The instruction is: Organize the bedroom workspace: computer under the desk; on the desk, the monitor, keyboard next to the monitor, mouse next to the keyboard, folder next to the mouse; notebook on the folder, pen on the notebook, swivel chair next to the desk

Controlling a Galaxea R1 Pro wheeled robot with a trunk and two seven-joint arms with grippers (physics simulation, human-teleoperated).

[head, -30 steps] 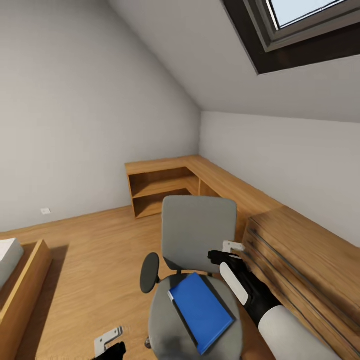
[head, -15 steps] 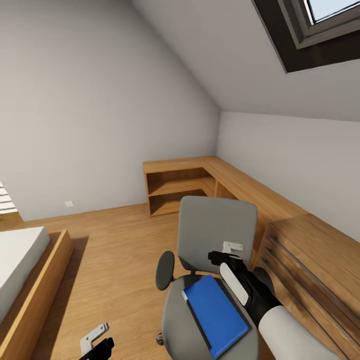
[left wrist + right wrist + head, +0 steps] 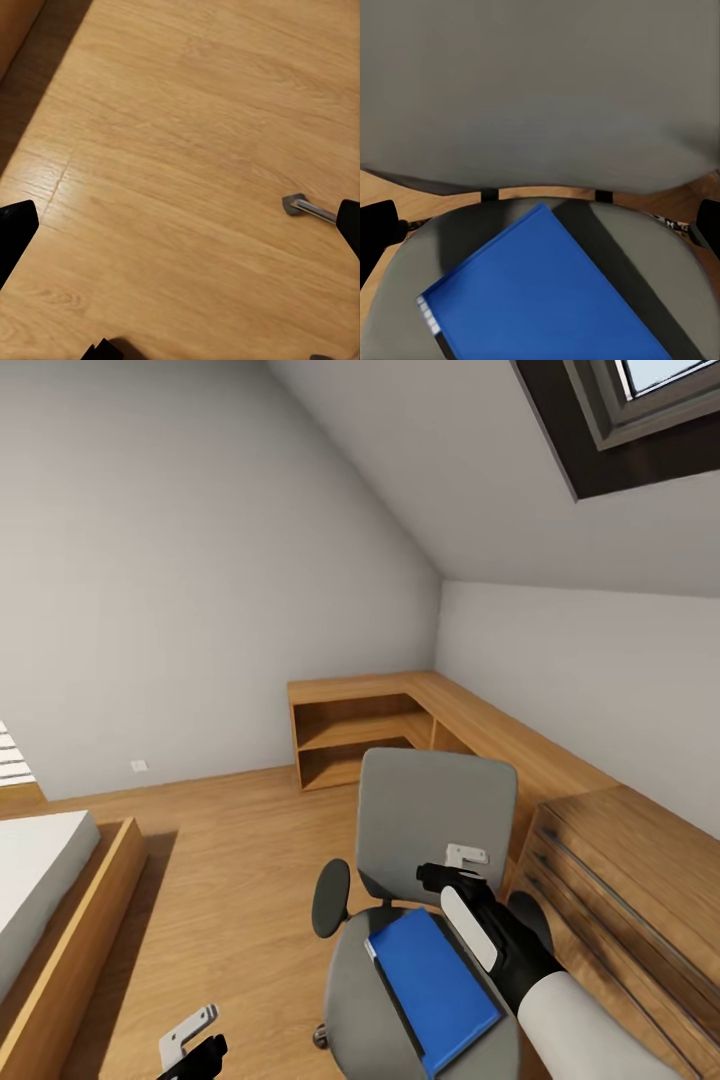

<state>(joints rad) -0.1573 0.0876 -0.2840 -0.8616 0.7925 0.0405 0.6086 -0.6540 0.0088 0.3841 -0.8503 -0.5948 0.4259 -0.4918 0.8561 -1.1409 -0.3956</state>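
Note:
The swivel chair (image 3: 430,820) stands low in the middle of the head view, with a grey seat and back and a black armrest (image 3: 328,897). A bright blue folder (image 3: 432,990) lies flat on its seat. My right gripper (image 3: 448,865) hovers above the seat near the folder's far edge, in front of the backrest, apart from both. In the right wrist view the folder (image 3: 540,300) lies below the open right gripper (image 3: 540,225), nothing between its fingers. My left gripper (image 3: 190,1042) hangs low over the floor left of the chair. The left gripper (image 3: 180,232) is open and empty.
A wooden drawer chest (image 3: 625,890) stands close on the chair's right. A low wooden corner shelf (image 3: 400,720) runs along the far walls. A bed in a wooden frame (image 3: 50,880) is at the left. A chrome chair leg tip (image 3: 304,208) rests on the plank floor (image 3: 220,860).
The head view has swung left, bringing more of the bed into sight and shifting chair and chest rightward in the picture. Over the last half second almost nothing moved. Both grippers keep their pose.

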